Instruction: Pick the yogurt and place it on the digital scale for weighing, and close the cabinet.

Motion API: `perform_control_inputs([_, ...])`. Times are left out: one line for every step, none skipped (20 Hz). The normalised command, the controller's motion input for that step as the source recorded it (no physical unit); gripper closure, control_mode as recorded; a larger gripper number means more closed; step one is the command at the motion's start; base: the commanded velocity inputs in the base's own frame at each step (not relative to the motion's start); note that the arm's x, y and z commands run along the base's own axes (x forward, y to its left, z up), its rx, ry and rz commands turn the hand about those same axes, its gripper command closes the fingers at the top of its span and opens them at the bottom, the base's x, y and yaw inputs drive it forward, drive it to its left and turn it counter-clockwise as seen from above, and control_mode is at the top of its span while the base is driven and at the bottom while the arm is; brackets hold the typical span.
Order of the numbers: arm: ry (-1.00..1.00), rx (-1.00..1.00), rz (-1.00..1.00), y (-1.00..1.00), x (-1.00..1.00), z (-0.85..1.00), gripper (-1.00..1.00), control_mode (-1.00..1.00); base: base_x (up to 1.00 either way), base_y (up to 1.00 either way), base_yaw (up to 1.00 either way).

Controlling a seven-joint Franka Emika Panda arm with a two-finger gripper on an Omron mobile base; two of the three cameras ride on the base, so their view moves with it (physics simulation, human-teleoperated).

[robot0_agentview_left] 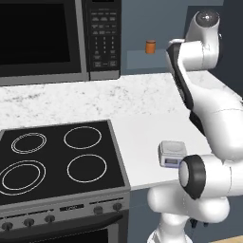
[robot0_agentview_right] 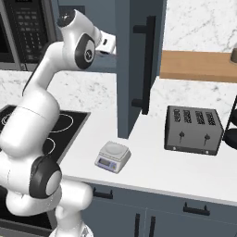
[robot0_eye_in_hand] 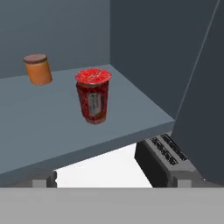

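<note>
From behind the arm's left and right, our 2 base cameras look forward and down; both take in the worktop (robot0_agentview_left: pixel 142 142) and digital scale (robot0_agentview_left: pixel 171 153). Our hand camera sits close, facing into the cabinet (robot0_eye_in_hand: pixel 144 52) shelf.

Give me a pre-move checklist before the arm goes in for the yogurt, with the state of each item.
1. Yogurt upright on the cabinet shelf, facing the hand: ok.
2. Orange jar apart from the yogurt, farther back on the shelf: ok.
3. Cabinet door swung open, access free: ok.
4. Gripper short of the cup, nothing between its tips: ok.
5. Jaw opening wide enough for the cup: cannot tell.
6. Digital scale platform bare, ready on the counter: ok.
</note>
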Motion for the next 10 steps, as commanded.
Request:
perform_control_inputs([0.0, 0.0, 0.0, 0.0, 0.68, -0.06, -1.0, -1.0, 0.0, 0.0, 0.0])
perform_control_inputs([0.0, 0.0, 0.0, 0.0, 0.71, -0.01, -1.0, -1.0, 0.0, 0.0, 0.0])
perform_control_inputs([0.0, 0.0, 0.0, 0.0, 0.67, 0.0, -1.0, -1.0, 0.0, 0.0, 0.0])
perform_control_inputs([0.0, 0.0, 0.0, 0.0, 0.6, 0.0, -1.0, -1.0, 0.0, 0.0, 0.0])
perform_control_inputs([0.0, 0.0, 0.0, 0.0, 0.59, 0.0, -1.0, -1.0, 0.0, 0.0, 0.0])
perform_control_inputs([-0.02, 0.0, 0.0, 0.0, 0.54, 0.0, -1.0, -1.0, 0.0, 0.0, 0.0])
perform_control_inputs([-0.05, 0.0, 0.0, 0.0, 0.51, -0.03, -1.0, -1.0, 0.0, 0.0, 0.0])
perform_control_inputs([-0.07, 0.0, 0.0, -0.09, 0.49, -0.09, -1.0, -1.0, 0.0, 0.0, 0.0])
perform_control_inputs([-0.04, 0.0, 0.0, -0.12, 0.54, -0.18, -1.0, -1.0, 0.0, 0.0, 0.0])
perform_control_inputs([-0.08, 0.0, 0.0, -0.14, 0.4, -0.16, -1.0, -1.0, 0.0, 0.0, 0.0])
